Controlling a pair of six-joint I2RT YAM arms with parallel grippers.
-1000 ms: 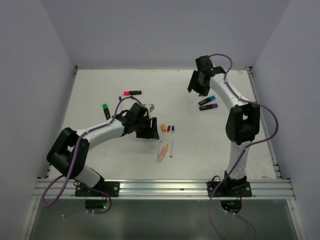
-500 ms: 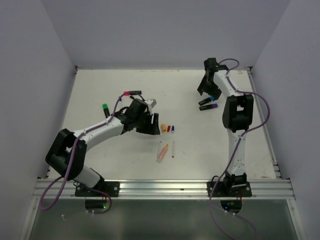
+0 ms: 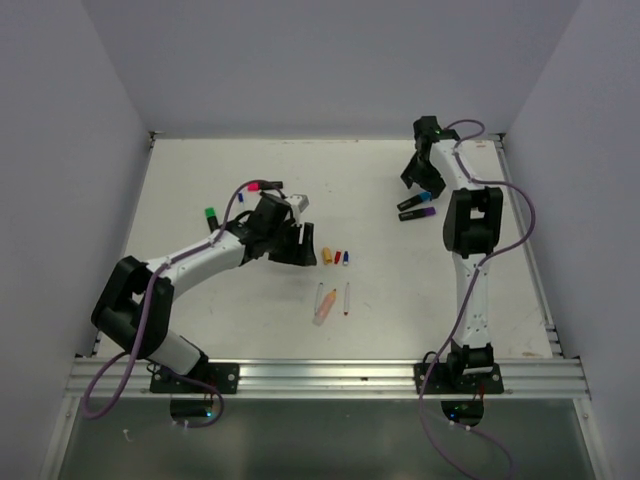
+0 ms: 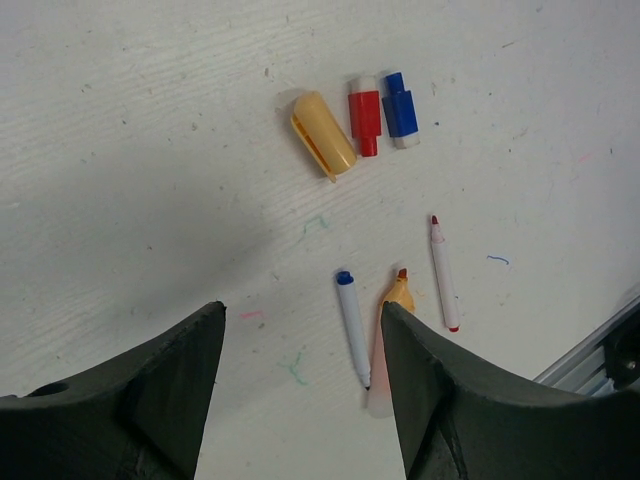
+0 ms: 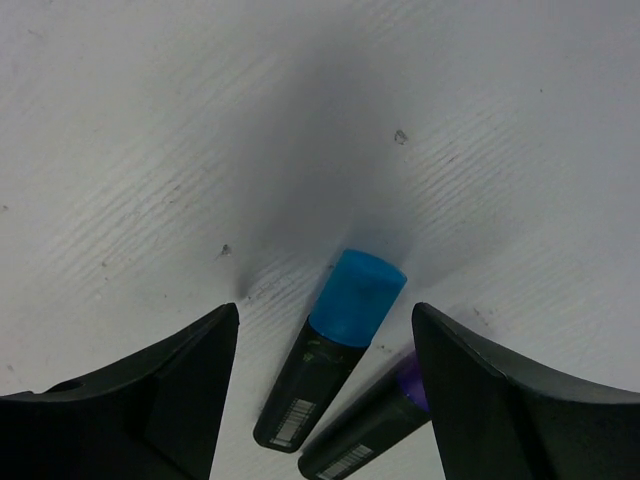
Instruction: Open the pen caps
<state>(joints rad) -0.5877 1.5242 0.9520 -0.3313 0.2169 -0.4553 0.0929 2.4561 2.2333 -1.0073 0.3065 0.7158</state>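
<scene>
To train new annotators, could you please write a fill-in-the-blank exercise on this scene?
The red cap lies between the orange cap and the ___ one. Beside the cyan-capped highlighter lies one with a ___ cap. The left claw and right claw are both ___, holding nothing.
Missing: blue; purple; open.

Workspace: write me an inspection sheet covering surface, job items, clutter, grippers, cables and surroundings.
Surface: white table, scuffed, with faint ink marks.
Job's things: orange cap, red cap and blue cap lie loose; cyan cap, purple cap, green cap and pink cap sit on their markers.
Clutter: nothing seen.
Grippers: left gripper open, empty, near the uncapped pens; right gripper open over the cyan cap.
Cables: purple cable loops along each arm.
Surroundings: plain walls; metal rail at the near edge.
</scene>
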